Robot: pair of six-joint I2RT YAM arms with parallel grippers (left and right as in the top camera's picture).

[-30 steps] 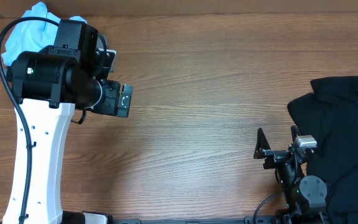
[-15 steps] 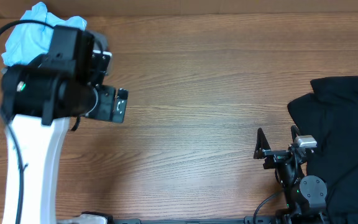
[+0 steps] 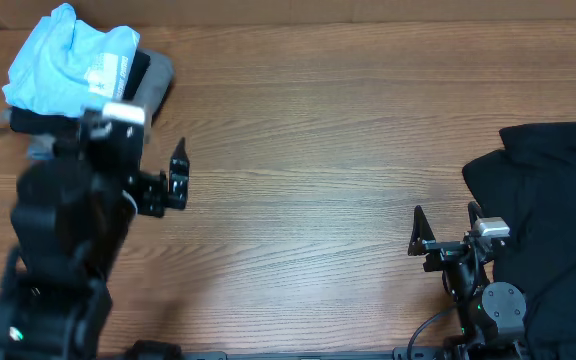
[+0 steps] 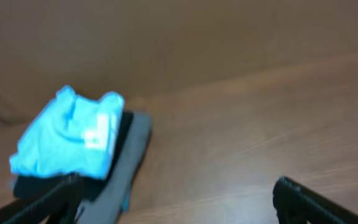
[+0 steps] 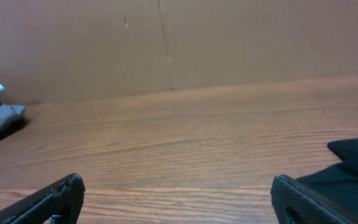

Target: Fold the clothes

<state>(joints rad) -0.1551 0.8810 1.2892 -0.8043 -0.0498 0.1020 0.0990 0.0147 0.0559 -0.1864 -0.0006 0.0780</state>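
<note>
Left hand (image 4: 178, 182): jaws wide apart, nothing between them, aimed toward far-left corner. Arm over near-left part of surface (image 3: 308, 120), blurred in overhead view.
Right hand (image 3: 446, 213): jaws spread, empty, at near edge, pointing away.
Change: left arm earlier stood over stack, hiding most of it; now drawn back toward near edge, stack exposed. Right arm unmoved.
Count: two arms, two hands. Clothes in two lots:
- stack at far-left corner: light blue garment (image 3: 68, 55) atop black layer (image 3: 140, 75) and grey garment (image 3: 160, 78)
- separate black garment (image 3: 553, 200) at right edge, just beside right hand
</note>
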